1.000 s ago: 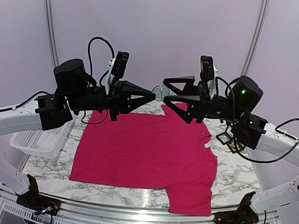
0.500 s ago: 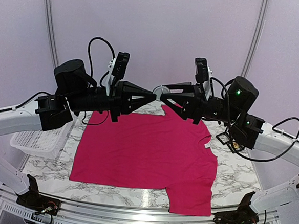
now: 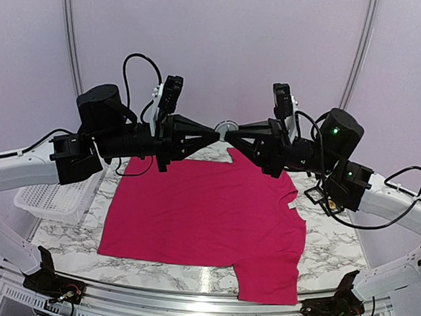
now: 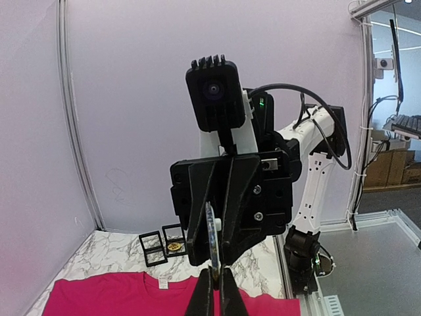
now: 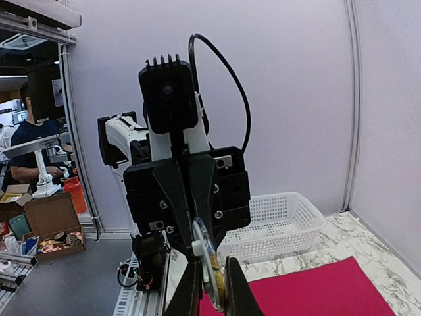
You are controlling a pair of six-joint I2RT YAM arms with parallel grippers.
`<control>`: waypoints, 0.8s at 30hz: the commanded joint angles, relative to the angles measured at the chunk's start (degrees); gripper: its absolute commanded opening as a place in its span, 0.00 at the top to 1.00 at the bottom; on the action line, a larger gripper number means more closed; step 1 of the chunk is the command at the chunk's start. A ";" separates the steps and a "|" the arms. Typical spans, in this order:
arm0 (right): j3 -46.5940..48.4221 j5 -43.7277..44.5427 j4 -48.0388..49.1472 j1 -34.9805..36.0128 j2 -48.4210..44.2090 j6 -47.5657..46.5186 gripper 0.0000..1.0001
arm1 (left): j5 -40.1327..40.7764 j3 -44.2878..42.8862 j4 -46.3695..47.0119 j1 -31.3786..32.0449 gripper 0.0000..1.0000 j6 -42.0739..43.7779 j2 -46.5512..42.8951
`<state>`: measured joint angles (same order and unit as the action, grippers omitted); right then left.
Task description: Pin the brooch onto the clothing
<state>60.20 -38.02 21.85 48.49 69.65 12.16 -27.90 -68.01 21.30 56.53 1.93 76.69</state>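
Top view: noted left claw [image 3: 216,132] and right claw [image 3: 234,133] tip to tip, both clamped on brooch [image 3: 227,124], raised above pink shirt [image 3: 207,208] spread flat on table [image 3: 67,238].
Left wrist: saw brooch [image 4: 212,230] pinched edge-on.
Right wrist: found brooch [image 5: 209,266] gripped likewise.

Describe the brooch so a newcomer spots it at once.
Find the crimson T-shirt on the marble table. Above its far edge, the left end effector and right end effector meet tip to tip. The brooch is the small round pale disc pinched between them.
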 commanded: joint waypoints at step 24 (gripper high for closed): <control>9.75 0.71 -13.70 0.89 5.82 -5.56 0.85 | 1.98 -1.26 -5.13 3.06 1.00 9.95 -0.98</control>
<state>67.68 -40.86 12.19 48.73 74.00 8.45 -23.77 -68.49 16.82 57.17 11.05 75.31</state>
